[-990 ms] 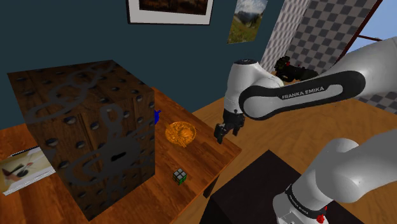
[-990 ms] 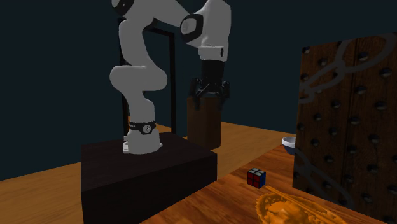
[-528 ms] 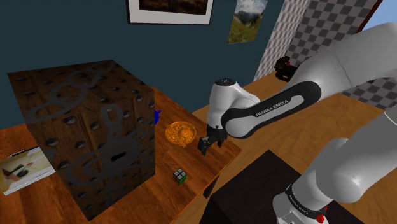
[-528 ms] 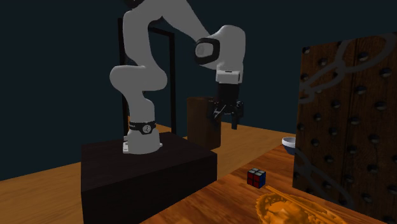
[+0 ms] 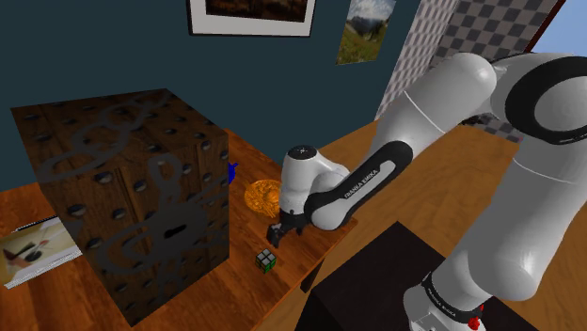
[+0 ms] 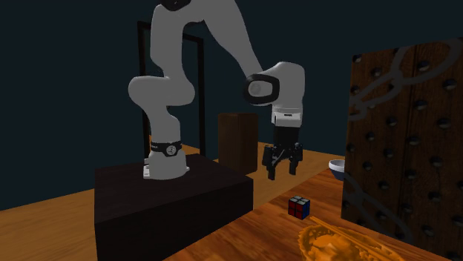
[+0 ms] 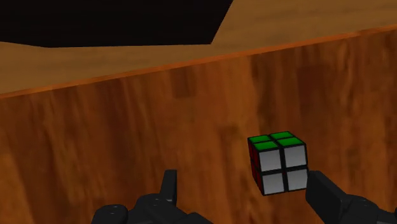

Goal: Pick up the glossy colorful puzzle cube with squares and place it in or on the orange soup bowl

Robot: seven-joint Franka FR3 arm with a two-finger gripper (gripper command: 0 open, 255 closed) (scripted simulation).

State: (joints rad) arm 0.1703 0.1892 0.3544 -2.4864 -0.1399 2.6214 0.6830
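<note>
The puzzle cube (image 5: 267, 260) (image 6: 299, 207) (image 7: 277, 162) is small, with green, white, red and blue squares, and rests on the wooden table near its edge. The orange soup bowl (image 5: 261, 196) (image 6: 330, 240) sits on the same table a short way from the cube. My black gripper (image 5: 276, 236) (image 6: 282, 167) (image 7: 245, 191) hangs open a little above the table, just above and beside the cube. In the wrist view the cube lies close to one fingertip (image 7: 324, 191), untouched. Nothing is held.
A big dark wooden box with holes (image 5: 132, 197) (image 6: 404, 141) stands on the table (image 5: 301, 230) beside the bowl and cube. A small white bowl (image 6: 338, 168) sits by the box. The dark stand (image 5: 376, 282) (image 6: 174, 193) lies close to the table edge. A picture (image 5: 33, 249) lies at the shoulder view's left.
The arm has swung down and across, from near the table's far corner past the bowl to just above the cube. The fingers stayed apart. Cube and bowl have not moved.
</note>
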